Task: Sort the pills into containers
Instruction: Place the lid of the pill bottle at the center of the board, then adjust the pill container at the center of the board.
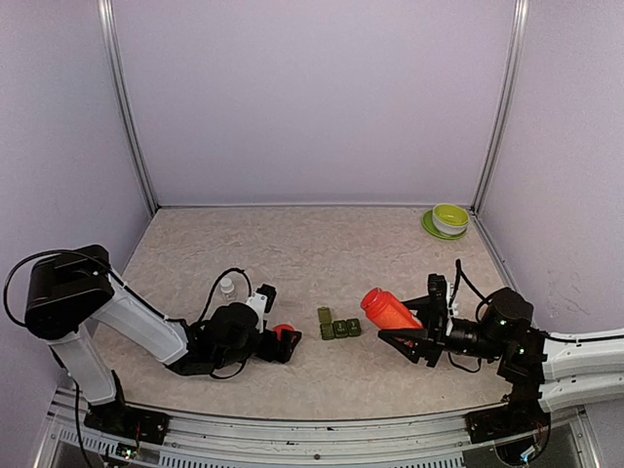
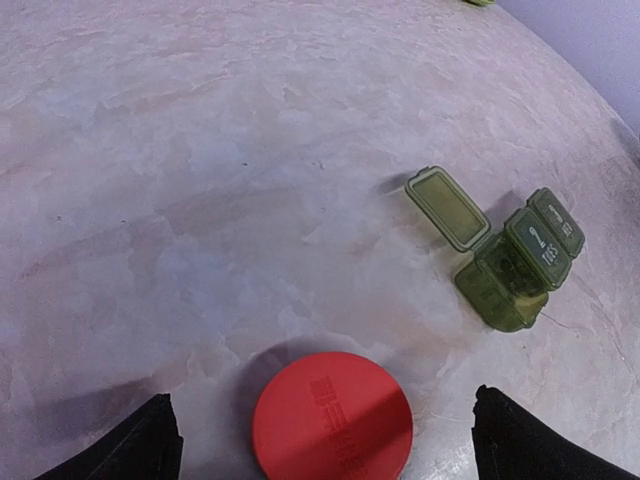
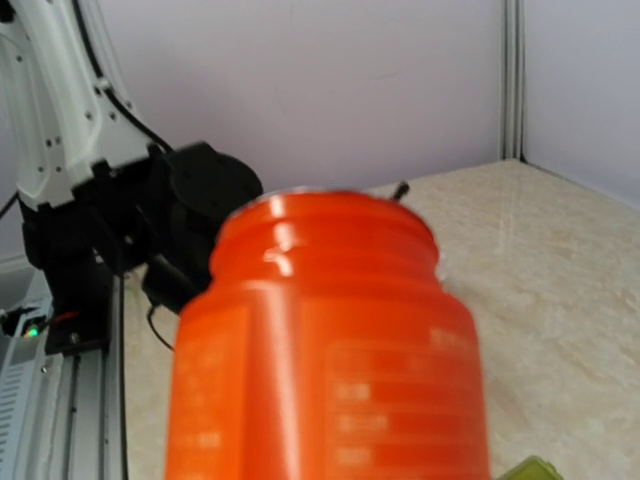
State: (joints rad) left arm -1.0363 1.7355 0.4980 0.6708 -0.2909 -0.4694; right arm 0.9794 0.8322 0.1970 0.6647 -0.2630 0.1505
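The containers [image 1: 338, 327] are a short strip of dark-green boxes mid-table. In the left wrist view the containers [image 2: 515, 265] have one lid [image 2: 446, 207] flipped open. A red cap [image 2: 332, 415] lies flat on the table between the wide-apart fingers of my left gripper [image 2: 325, 445], touching neither of them. In the top view the left gripper [image 1: 280, 341] sits over the cap [image 1: 284, 331]. My right gripper [image 1: 417, 327] is shut on the red-orange bottle [image 1: 388, 309], held tilted above the table right of the containers. The uncapped bottle [image 3: 330, 350] fills the right wrist view and hides the fingers. No pills show.
A tiny clear bottle with a white cap [image 1: 227, 287] stands behind the left arm. A green bowl on a plate [image 1: 449, 219] sits in the far right corner. Walls close the table on three sides.
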